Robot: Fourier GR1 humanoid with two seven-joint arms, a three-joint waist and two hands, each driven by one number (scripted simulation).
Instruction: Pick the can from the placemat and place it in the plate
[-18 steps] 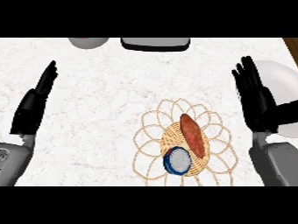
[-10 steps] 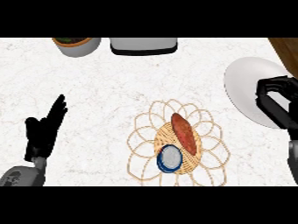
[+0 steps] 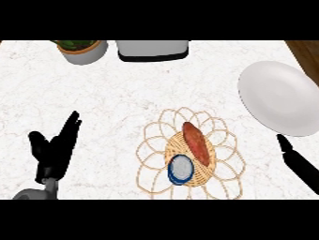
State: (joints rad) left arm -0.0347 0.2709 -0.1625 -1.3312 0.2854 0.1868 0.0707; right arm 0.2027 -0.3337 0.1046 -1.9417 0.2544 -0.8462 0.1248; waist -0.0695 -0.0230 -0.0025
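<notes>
**Both hands low on the desk, can on the woven mat**

Fingers (image 3: pixel 71 125) of the left hand (image 3: pixel 51 152) point up and to the right, spread and relaxed, holding nothing; the thumb sticks out to the left. This black hand rises from the lower left corner, over the bare white marbled desk (image 3: pixel 86 103), well apart from everything else.

At the lower right edge, only a thin black part of the right hand (image 3: pixel 297 161) shows, slanting up toward the plate. Its fingers cannot be made out, so I cannot tell whether it is open or closed. It touches nothing that can be seen.

Near the middle, slightly right and low, lies a round woven placemat (image 3: pixel 190 152) with looping petal-shaped edges in a straw colour. On its dense centre stands the can (image 3: pixel 180 169), seen from above as a pale grey disc with a blue rim, at the lower left of the mat's centre. Just beside it, up and to the right, lies a long reddish-brown item like a sausage or bread roll (image 3: pixel 196 149), tilted; what it is exactly is unclear.

A large white plate (image 3: pixel 282 97) sits at the right side of the desk, above the right hand and apart from the mat.

Along the far edge stand a grey pot with a green plant (image 3: pixel 79 49) at the left and a grey and black appliance (image 3: pixel 152 50) beside it.
</notes>
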